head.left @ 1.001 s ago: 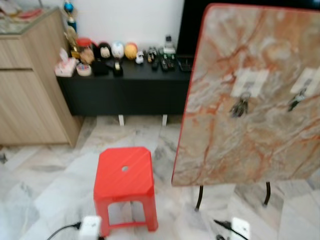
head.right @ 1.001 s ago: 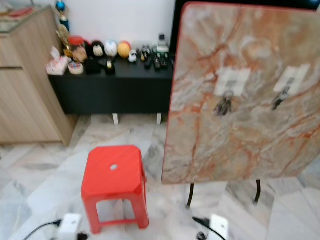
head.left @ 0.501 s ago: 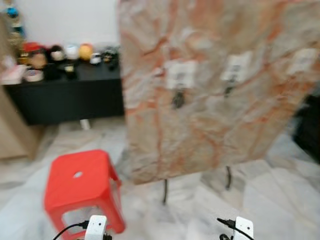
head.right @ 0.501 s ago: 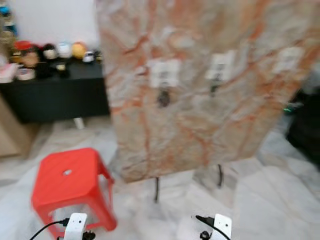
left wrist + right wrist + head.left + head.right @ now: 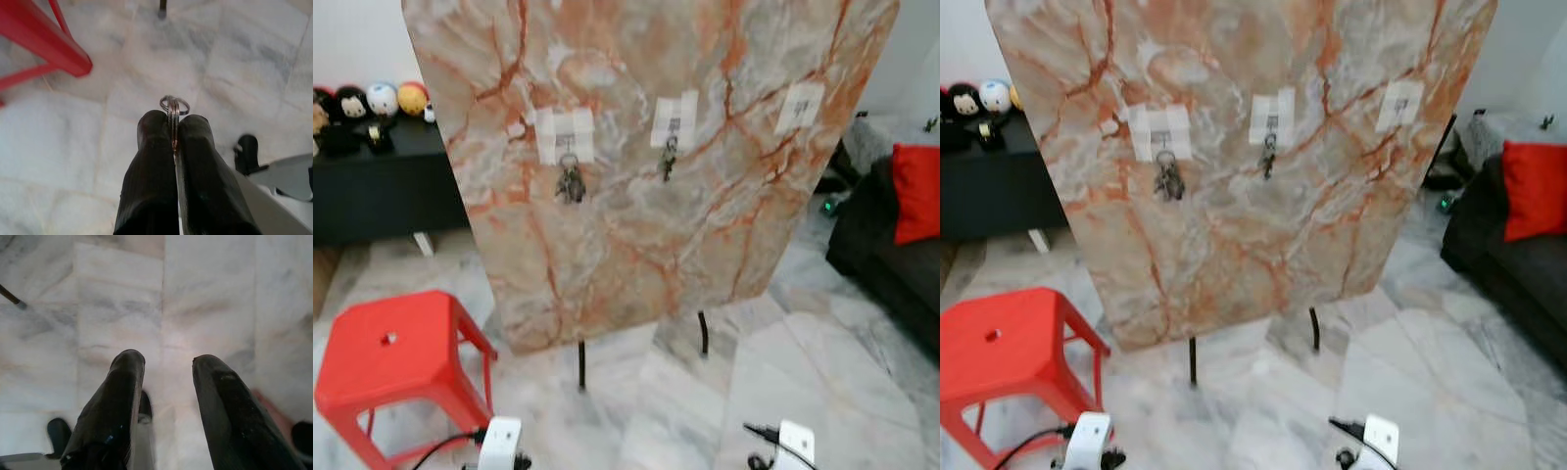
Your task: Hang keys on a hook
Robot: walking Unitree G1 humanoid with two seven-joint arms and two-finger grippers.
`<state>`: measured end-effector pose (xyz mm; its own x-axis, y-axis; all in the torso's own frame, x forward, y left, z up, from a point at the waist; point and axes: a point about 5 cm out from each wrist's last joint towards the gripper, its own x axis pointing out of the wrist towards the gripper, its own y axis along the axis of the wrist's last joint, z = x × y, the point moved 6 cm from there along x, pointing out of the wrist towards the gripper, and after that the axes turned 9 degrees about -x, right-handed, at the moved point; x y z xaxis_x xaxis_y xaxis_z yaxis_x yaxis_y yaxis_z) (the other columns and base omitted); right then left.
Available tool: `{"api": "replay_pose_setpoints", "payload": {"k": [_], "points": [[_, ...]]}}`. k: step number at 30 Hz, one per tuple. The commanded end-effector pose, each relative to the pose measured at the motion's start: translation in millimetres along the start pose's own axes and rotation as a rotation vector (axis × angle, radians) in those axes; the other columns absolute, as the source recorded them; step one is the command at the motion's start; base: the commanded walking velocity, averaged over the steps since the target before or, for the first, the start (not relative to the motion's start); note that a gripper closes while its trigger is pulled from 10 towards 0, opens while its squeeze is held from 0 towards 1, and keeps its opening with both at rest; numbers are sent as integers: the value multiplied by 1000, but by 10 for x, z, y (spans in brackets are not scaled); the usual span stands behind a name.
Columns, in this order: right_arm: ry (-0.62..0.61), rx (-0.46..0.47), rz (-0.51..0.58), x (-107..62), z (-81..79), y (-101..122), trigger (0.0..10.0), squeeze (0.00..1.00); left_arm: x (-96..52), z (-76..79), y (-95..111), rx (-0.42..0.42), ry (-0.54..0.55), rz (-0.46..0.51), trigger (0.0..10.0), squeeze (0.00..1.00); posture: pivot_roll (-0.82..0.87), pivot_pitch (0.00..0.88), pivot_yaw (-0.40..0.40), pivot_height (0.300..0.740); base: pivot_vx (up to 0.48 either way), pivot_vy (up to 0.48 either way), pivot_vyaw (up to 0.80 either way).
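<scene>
A marble-patterned board point(image 5: 646, 157) stands upright on thin black legs ahead of me. Three white patches with hooks sit on it. A bunch of keys point(image 5: 571, 183) hangs from the left hook, a smaller key point(image 5: 668, 160) from the middle hook, and the right hook point(image 5: 800, 106) carries nothing. In the left wrist view my left gripper point(image 5: 172, 122) is shut on a key ring point(image 5: 174, 104), whose loop sticks out past the fingertips, well above the floor. My right gripper point(image 5: 164, 363) hangs open over the marble floor with nothing between its fingers.
A red plastic stool point(image 5: 396, 352) stands at the left, beside the board's legs. A black low cabinet point(image 5: 372, 186) with small figures lines the wall at the far left. A dark sofa with a red cushion point(image 5: 913, 191) is at the right. Marble floor point(image 5: 803, 372) lies open before the board.
The camera has swung to the right: board and stool have shifted left in the picture, the sofa has come into view, and the blur has gone. Nothing itself has visibly moved.
</scene>
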<state>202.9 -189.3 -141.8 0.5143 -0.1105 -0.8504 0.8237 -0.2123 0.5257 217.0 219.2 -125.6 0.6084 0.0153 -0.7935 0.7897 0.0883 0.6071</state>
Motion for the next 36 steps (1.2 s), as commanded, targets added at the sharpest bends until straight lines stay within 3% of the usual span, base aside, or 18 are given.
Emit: {"api": "replay_pose_setpoints", "payload": {"k": [1,7,12,19,25,30,31,33,36], "points": [[-24,67,-3,-2,58,-12,10000,0,5,10,10,8,-3,-3,10000,0,57,0,-72,740,0,-356,0],[-23,36,-11,-7,74,-50,10000,0,2,15,-16,22,-3,-9,10000,0,54,0,-70,740,0,-239,0],[-27,75,-5,-9,96,-46,10000,0,5,23,29,20,-7,13,10000,0,56,0,-75,740,0,0,0],[-35,76,-8,-12,143,-56,10000,0,22,33,310,59,-8,114,10000,0,52,0,-78,740,0,0,0],[-35,70,-3,-11,165,-42,10000,0,-29,120,933,83,-53,355,10000,0,57,0,-87,740,0,0,0],[-21,75,17,-6,131,10,10000,0,-168,443,1428,166,-158,568,10000,0,62,0,-88,740,0,0,0],[-19,72,21,-5,120,21,10000,0,-216,495,1548,150,-172,622,10000,0,57,0,-88,740,0,0,0],[-15,69,27,-5,111,35,10000,0,-304,567,1700,129,-198,702,10000,0,51,0,-88,740,0,0,0],[-16,68,27,-5,122,32,10000,0,-360,610,1748,135,-209,742,10000,0,48,0,-89,740,0,0,0]]}}
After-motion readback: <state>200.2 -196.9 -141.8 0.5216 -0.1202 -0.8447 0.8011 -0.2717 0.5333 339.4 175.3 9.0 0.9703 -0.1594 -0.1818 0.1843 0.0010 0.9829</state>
